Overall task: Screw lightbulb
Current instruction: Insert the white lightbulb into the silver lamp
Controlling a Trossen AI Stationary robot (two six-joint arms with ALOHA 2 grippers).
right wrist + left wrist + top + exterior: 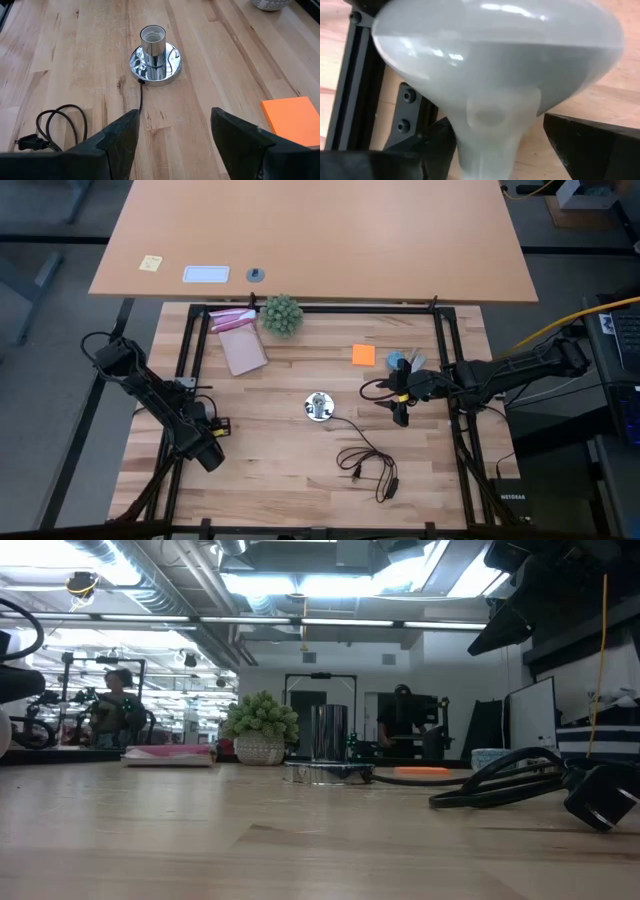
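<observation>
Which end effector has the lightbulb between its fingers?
The left end effector: the frosted lightbulb sits between its fingers. The right end effector is empty, facing the socket.

Table middle: socket (319,407) stands upright, bare wood all round it, so open approach from right edge and from above. Cord (366,460) coils toward the near edge, blocking low passes there. Far edge cluttered: plant (281,315), pink pad (240,345), orange note (363,355). Black frame rails (190,350) line both side edges.
</observation>
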